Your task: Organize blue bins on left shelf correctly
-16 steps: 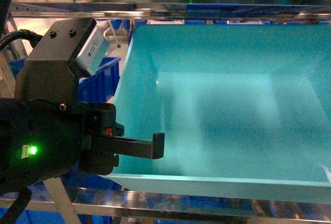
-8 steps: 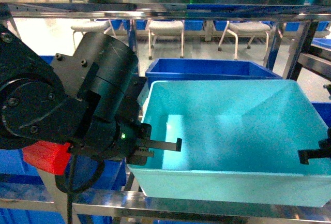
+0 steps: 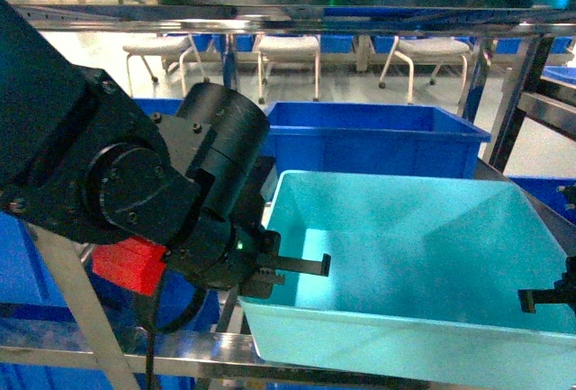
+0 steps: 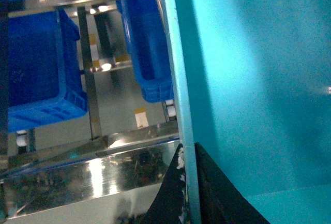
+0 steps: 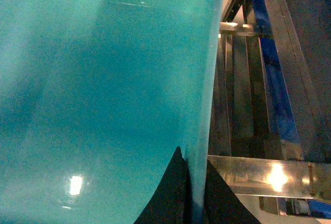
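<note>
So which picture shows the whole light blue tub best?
The head view. There the turquoise tub shows nearly whole: rim, sloped walls and empty inside, with the left claw on its left wall. The left wrist view shows only that wall, pinched; the right wrist view shows only the right wall, in the right claw.

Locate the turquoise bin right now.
In the head view the turquoise bin sits lower right, before a dark blue bin, clamped at its side walls by the left end effector and right end effector.
</note>
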